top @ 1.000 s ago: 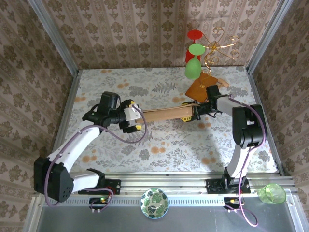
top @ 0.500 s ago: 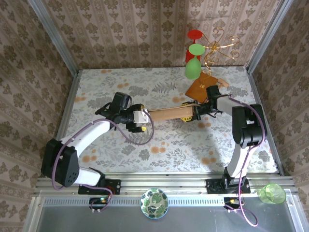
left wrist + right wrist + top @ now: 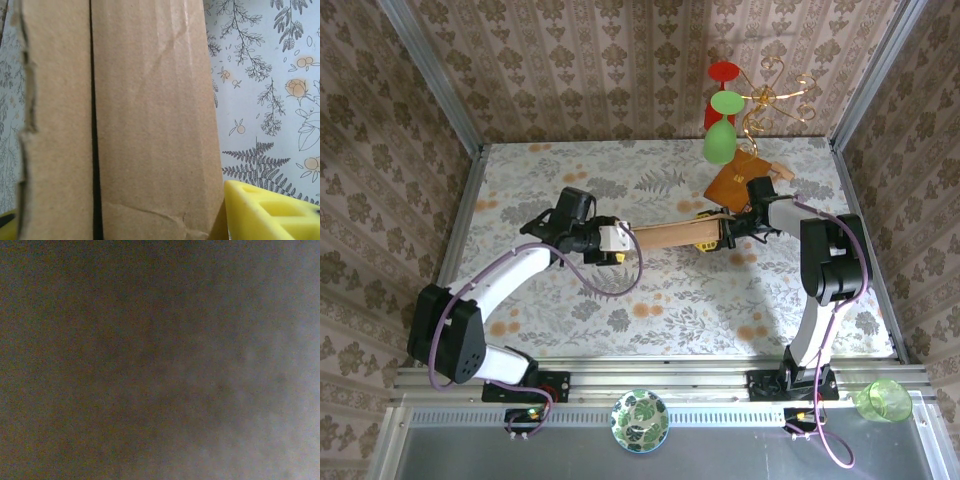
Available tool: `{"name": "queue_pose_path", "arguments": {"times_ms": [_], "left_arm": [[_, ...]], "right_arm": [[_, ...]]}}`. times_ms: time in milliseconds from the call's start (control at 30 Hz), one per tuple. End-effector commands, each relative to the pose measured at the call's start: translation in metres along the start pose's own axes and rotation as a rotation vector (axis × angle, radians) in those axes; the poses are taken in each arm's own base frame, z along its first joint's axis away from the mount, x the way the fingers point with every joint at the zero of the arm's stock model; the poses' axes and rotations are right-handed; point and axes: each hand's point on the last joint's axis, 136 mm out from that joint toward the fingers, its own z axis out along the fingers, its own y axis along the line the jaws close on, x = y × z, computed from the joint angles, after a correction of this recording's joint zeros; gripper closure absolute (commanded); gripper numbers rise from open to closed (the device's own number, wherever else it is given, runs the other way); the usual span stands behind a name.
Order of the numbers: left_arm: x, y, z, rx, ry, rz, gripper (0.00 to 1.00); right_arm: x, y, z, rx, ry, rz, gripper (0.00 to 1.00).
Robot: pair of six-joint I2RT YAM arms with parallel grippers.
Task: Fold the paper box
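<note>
Box: the box (image 3: 670,235) is a plain tan cardboard piece. From above it shows as a long narrow strip across the middle of the counter (image 3: 660,310), between the two arms.
Box, close view: the left wrist view shows two cardboard panels side by side with a dark slit between them. The left edge is ragged, and a crease crosses the lower part.
Left tool: the left tool (image 3: 616,243) sits at the box's left end. In the wrist view the cardboard stands between its yellow fingers (image 3: 270,210). The right finger lies just beside the panel edge, and a sliver of the other shows at the lower left corner.
Left tool state: the fingers straddle the box – whether they press on it cannot be told.
Right tool: the right tool (image 3: 712,232) is at the box's right end, with a yellow pad on each side of the strip – clamped on the box.
Right wrist view: a dark, blurred surface close to the lens; no detail can be read.
Flat piece: a smaller orange-brown piece (image 3: 738,178) lies behind the right tool, near the far right corner of the counter.
Stand: a gold wire stand (image 3: 775,95) at the back wall carries a red glass and green glasses (image 3: 719,145).
Near rail: a patterned bowl (image 3: 640,420) sits between the arm bases, and a green cup (image 3: 883,400) sits at the right end.
</note>
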Motion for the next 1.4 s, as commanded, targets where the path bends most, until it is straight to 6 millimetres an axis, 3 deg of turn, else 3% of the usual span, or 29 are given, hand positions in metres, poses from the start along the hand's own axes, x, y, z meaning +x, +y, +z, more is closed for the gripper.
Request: {"name": "queue_pose_path", "arguments": {"times_ms": [0,233,567,700,833,967,1233,1367], "left_arm": [[-0.008,-0.015,-0.003,0.080,-0.024,-0.026,0.40],[-0.010,-0.024,-0.006,0.127,-0.031,-0.043,0.46],[-0.013,-0.031,-0.012,0.165,-0.037,-0.066,0.49],[-0.018,-0.035,-0.021,0.204,-0.041,-0.107,0.50],[-0.022,-0.044,-0.033,0.254,-0.050,-0.156,0.50],[-0.023,-0.052,-0.041,0.278,-0.052,-0.188,0.49],[-0.020,-0.056,-0.045,0.300,-0.046,-0.222,0.48],[-0.020,-0.054,-0.045,0.310,-0.036,-0.234,0.48]], "right_arm": [[-0.030,-0.024,0.002,0.074,-0.127,0.159,0.48],[-0.031,-0.018,0.000,0.053,-0.134,0.130,0.35],[-0.028,-0.020,-0.007,0.050,-0.156,0.122,0.31],[-0.025,-0.014,-0.031,0.032,-0.239,0.097,0.29],[-0.010,0.000,-0.058,0.030,-0.329,0.003,0.25],[0.002,0.002,-0.083,0.070,-0.434,-0.077,0.23],[0.015,0.012,-0.117,0.105,-0.618,-0.295,0.23],[0.031,0.023,-0.134,0.204,-0.734,-0.570,0.38]]}}
